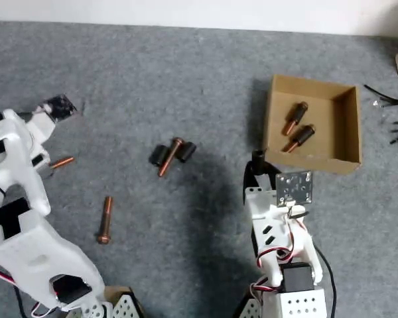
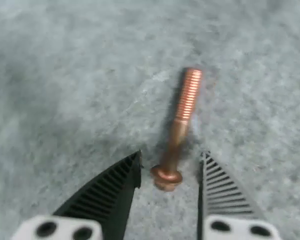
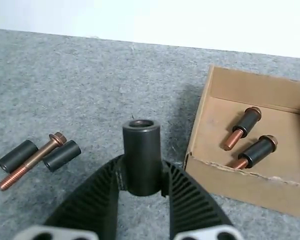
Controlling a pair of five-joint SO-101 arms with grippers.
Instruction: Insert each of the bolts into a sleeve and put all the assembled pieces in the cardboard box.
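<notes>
Two claws are sitting over a grey mat (image 1: 186, 79). The right claw (image 3: 142, 172) is clamping a black sleeve (image 3: 141, 155) between its fingers and holding it upright, with the open bore facing up. The left claw (image 2: 171, 157) is standing partly open. Its tips are straddling the head end of a copper bolt (image 2: 182, 120), which is lying flat on the mat, and mat is showing on both sides of the head.

In the high view, the box (image 1: 318, 161) is sitting just beside the right claw at its one o'clock. Two assembled pieces (image 1: 295, 118) are lying side by side on its floor, both tilted alike with their heads pointing toward one o'clock. At ten o'clock from the right claw, two loose sleeves (image 1: 159, 156) are lying on either side of a second bolt (image 1: 170, 158), close against it. A third bolt (image 1: 105, 218) is lying alone at about seven o'clock from that cluster, with its head at the six o'clock end. The left claw's bolt is lying at nine o'clock from the cluster, well apart from it.
</notes>
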